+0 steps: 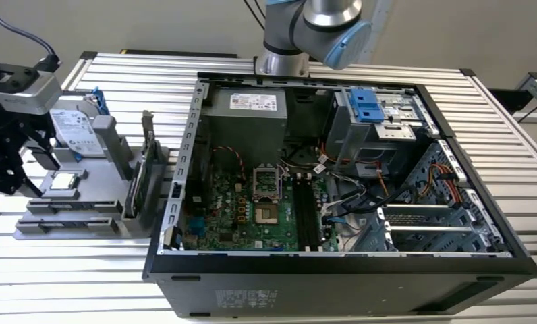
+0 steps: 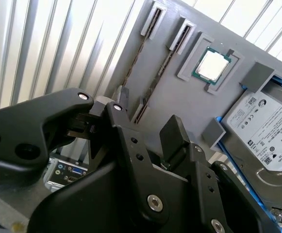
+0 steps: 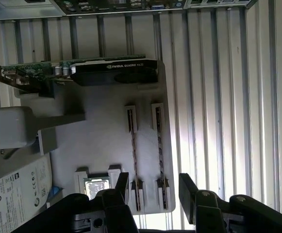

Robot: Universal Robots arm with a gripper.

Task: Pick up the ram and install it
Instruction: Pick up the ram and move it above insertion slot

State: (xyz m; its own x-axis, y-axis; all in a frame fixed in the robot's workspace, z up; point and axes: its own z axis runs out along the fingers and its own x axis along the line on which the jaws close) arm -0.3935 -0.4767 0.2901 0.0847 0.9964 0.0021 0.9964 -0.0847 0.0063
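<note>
Gripper (image 3: 155, 190) hangs with its fingers spread over a gray tray (image 3: 97, 136). Two ram sticks (image 3: 133, 145) (image 3: 159, 145) stand on edge in tray slots just below it, in line with the gap, untouched. One processor (image 3: 96, 187) sits beside them, one drive (image 3: 14, 194) past that, one card (image 3: 111, 72) farthest off.

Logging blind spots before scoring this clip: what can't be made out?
Dark, narrow ram sticks in the grey tray: edge-on in both wrist views, chip faces hidden; in the second wrist view the black open gripper covers one end of each.
Gripper: cut off by the exterior view's left edge.
Long black motherboard slots, exterior view: too small to tell if latches are open.
</note>
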